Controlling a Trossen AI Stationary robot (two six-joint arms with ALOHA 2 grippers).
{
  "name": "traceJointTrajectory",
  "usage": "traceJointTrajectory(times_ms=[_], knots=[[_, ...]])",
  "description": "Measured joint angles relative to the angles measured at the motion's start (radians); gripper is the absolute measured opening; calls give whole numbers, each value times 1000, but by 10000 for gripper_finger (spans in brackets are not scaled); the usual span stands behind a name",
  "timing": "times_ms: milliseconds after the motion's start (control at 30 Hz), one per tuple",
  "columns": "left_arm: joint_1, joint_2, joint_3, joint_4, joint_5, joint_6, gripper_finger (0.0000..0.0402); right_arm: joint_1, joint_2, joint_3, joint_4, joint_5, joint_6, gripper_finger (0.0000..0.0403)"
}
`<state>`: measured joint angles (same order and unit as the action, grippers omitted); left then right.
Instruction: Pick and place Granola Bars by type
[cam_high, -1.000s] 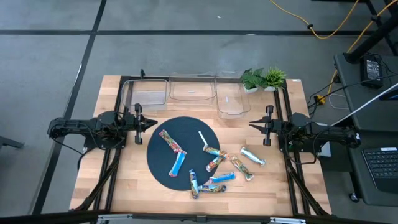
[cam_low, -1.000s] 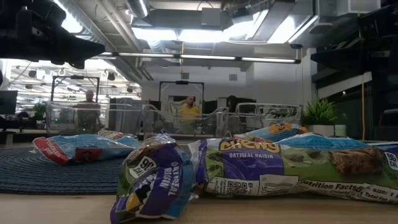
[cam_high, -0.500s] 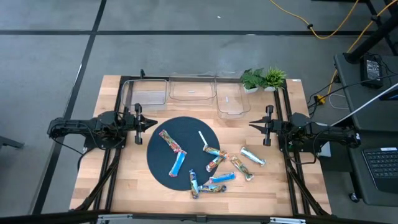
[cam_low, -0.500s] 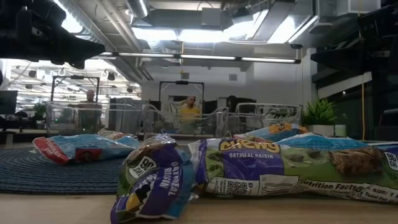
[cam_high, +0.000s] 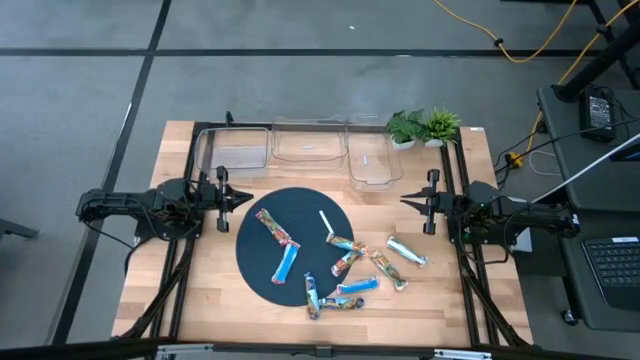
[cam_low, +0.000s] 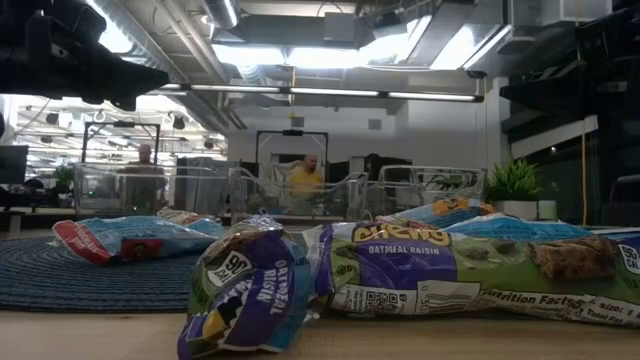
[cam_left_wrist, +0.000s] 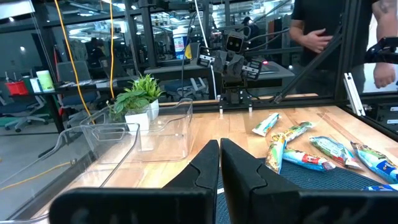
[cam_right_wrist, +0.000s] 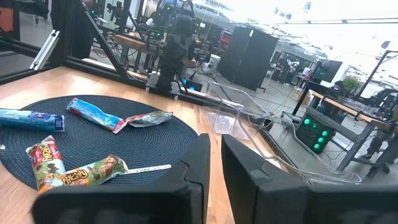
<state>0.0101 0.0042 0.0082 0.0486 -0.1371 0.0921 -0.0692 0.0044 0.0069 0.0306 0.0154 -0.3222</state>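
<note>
Well apart — Granola Bars (cam_high: 340, 265) (on mat (cam_high: 262, 262)) vs. both grippers.

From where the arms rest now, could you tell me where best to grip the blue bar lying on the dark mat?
Probably across its narrow middle, from straight above: the blue bar lies flat on the mat, one end touching its neighbour. The left gripper is nearer.

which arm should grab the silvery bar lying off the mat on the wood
Right, probably. The silvery-white bar lies on bare wood off the round mat, on the right gripper's side. The left gripper waits across the mat, farther off. Both grippers look nearly shut, so it must open first.
</note>
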Motion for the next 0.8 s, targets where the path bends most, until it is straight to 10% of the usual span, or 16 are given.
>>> traceJointTrajectory(times_ms=[800], knots=[[0,0,0,0,0,0,7,0,0,0,0,0,0,46]])
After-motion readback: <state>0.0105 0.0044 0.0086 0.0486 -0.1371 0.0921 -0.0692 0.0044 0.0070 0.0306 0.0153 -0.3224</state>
